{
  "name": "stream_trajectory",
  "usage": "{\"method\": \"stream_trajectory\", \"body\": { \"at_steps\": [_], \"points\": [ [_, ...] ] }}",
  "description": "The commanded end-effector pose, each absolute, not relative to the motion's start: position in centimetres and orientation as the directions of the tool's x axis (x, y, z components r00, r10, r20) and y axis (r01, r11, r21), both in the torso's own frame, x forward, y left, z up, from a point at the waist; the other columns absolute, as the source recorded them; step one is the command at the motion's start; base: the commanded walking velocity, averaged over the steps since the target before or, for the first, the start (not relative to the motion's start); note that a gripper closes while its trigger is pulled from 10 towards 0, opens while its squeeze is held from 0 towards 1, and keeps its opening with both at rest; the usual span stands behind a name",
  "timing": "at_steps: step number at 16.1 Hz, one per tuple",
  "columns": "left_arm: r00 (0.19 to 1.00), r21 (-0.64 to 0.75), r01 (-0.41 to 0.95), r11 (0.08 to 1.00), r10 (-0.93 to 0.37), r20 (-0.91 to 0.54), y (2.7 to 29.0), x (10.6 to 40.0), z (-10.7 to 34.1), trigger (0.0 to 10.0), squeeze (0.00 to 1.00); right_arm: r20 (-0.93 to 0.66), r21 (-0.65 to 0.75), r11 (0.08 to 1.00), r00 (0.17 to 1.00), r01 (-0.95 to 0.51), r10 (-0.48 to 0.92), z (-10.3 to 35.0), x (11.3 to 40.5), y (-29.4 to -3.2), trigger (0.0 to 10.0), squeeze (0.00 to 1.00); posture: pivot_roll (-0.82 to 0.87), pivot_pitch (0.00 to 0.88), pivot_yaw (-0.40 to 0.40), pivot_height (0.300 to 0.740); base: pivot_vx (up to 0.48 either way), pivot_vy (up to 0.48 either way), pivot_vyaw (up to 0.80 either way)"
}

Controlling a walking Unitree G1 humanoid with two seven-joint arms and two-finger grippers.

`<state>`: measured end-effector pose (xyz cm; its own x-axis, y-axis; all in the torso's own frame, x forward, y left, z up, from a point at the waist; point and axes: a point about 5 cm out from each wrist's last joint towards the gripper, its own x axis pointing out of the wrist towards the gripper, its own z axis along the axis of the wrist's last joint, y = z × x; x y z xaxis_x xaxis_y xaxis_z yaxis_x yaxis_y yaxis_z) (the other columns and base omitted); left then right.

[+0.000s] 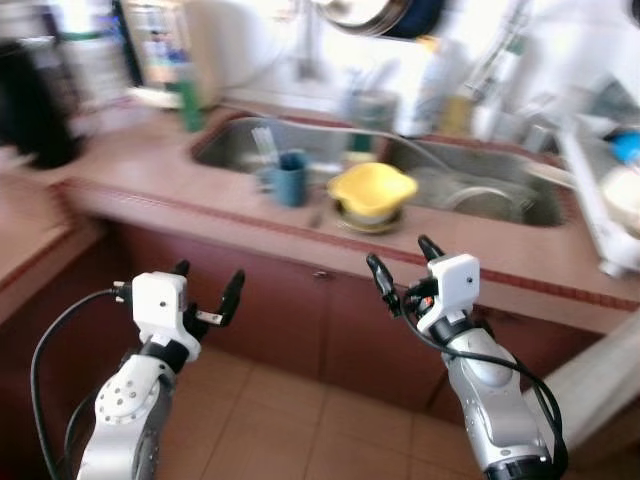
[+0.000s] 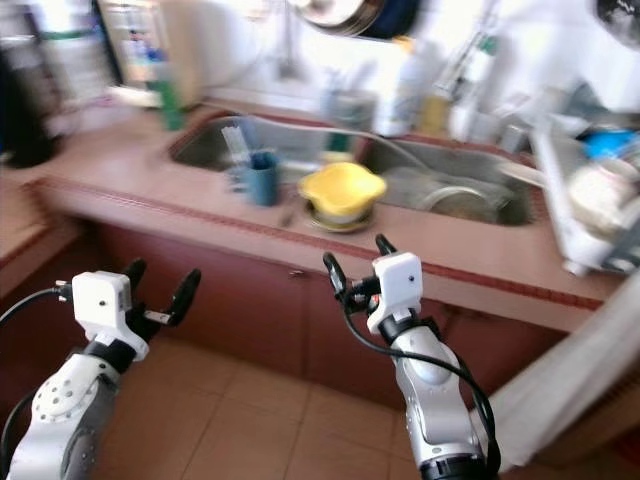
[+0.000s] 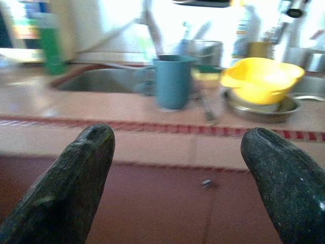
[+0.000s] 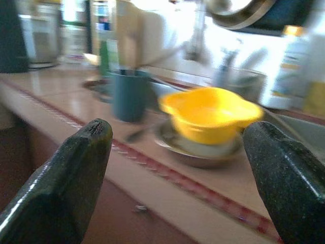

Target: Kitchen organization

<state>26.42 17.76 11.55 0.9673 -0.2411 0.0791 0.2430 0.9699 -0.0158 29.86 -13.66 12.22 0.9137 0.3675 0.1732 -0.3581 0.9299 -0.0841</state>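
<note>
I saw both grippers' jaws apart, holding nothing: left gripper, right gripper, raised before the cabinet. Beyond them, on the counter edge by the sink, sat the bowl; the cup just left of it.

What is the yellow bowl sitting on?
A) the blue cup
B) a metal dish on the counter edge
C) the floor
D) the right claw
B: the yellow bowl rests in a shallow metal dish on the counter, beside the blue cup.
</note>
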Motion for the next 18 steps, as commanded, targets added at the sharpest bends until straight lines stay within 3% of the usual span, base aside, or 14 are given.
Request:
{"method": "stream_trajectory", "body": {
  "at_steps": [1,9,18],
  "points": [
    [0.964,-0.021,0.257,0.966,-0.254,0.082,17.15,26.56,11.69,10.0,0.00,0.177,-0.082,0.941,0.924,-0.328,0.338,12.32,29.96,-14.58,10.0,0.00,-0.08,0.000,0.001,0.740,0.375,0.000,-0.62],
    [0.965,-0.031,0.251,0.967,-0.248,0.087,17.02,26.57,11.74,10.0,0.00,0.175,-0.094,0.935,0.919,-0.342,0.354,12.35,29.89,-14.55,10.0,0.00,-0.08,0.000,-0.008,0.740,0.375,0.000,0.00],
    [0.963,-0.077,0.253,0.964,-0.244,0.116,17.08,26.75,12.10,10.0,0.00,0.182,-0.114,0.930,0.913,-0.348,0.364,12.44,30.00,-14.37,10.0,0.00,-0.09,0.000,-0.005,0.740,0.000,0.000,0.00]
  ]
}}
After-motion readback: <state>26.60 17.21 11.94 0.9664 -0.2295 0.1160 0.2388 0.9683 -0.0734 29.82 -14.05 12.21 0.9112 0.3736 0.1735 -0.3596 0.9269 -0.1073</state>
